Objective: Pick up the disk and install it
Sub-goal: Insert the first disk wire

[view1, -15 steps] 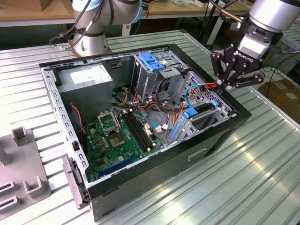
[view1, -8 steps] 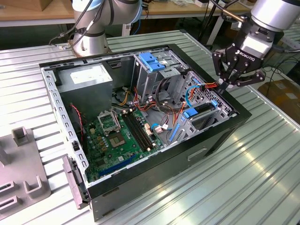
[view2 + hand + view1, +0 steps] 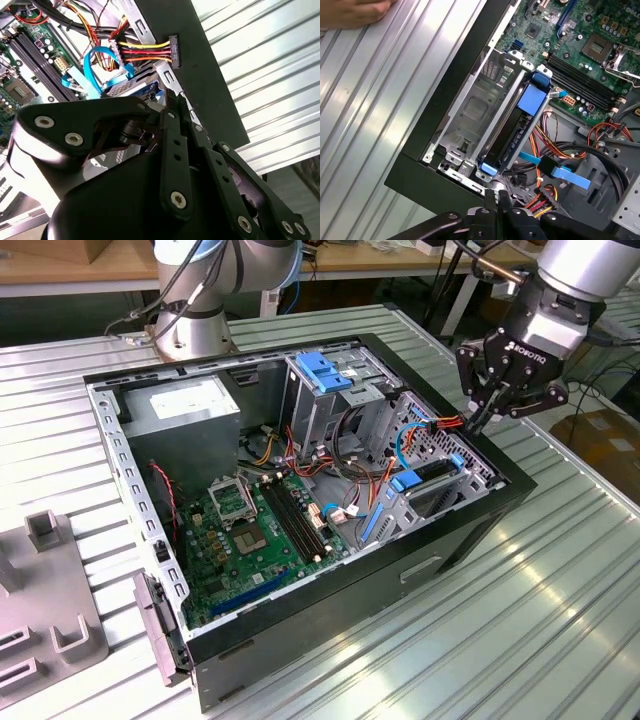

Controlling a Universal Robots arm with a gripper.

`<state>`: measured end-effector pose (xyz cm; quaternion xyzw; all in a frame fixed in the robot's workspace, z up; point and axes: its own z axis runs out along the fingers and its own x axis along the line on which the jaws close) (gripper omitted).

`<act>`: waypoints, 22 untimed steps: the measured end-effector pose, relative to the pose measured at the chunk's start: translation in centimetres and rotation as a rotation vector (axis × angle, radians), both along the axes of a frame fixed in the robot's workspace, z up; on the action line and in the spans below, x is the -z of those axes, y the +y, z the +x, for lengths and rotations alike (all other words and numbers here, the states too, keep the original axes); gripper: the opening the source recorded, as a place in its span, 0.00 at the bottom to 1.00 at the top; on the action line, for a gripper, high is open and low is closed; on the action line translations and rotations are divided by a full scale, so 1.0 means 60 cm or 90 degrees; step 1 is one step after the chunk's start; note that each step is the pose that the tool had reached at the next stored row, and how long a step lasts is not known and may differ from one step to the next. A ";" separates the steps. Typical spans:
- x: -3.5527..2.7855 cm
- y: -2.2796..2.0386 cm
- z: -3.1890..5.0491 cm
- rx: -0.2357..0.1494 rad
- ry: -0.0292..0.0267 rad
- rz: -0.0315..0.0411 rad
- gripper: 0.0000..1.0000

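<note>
Exterior view, item one: my hand (image 3: 487,420). It hangs over the case (image 3: 350,590) at the wall on this view's right, above the drive cage (image 3: 470,468). The fingertips are pressed together to a point, with nothing between them.

Item two: disk (image 3: 517,131), first wrist view. It sits on edge in the cage slot nearer the board (image 3: 580,55), blue rail around it. Its blue tab (image 3: 532,97) is at the end away from my hand. The neighbouring slot (image 3: 475,107), against the case wall, is bare metal.

Item three, step in hand (judgement): the disk is in its bay, but I cannot tell whether it is fully home. The work reads as seating it.
- Any push should run along the slot's line.
- It should land on the rail's near end, not on the disk's face.
- Fingertips should stay square and pressure light.

Item four, edges:
- The case rim and cage lip lie directly under my fingertips.
- In the second wrist view the power plug (image 3: 173,50) and its coloured wires hang just beside them.
- The blue data cable (image 3: 90,70) loops near. Both could snag.

Item five, open room:
- Straight up from the cage looks free.
- The surface (image 3: 520,620) outside the wall is open.
- A person's hand (image 3: 350,12) rests on it, well apart from the cage.
</note>
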<state>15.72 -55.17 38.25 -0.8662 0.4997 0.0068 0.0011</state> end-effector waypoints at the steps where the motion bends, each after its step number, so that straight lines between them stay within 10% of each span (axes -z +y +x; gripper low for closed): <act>1: 0.000 0.0009 0.001 -0.003 0.0000 0.0000 0.17; 11: 0.001 0.0096 0.007 -0.047 -0.0018 -0.0001 0.38; 17: 0.006 0.0101 0.007 -0.132 -0.0157 -0.0006 0.38; 22: 0.008 0.0137 0.007 -0.176 -0.0202 -0.0008 0.38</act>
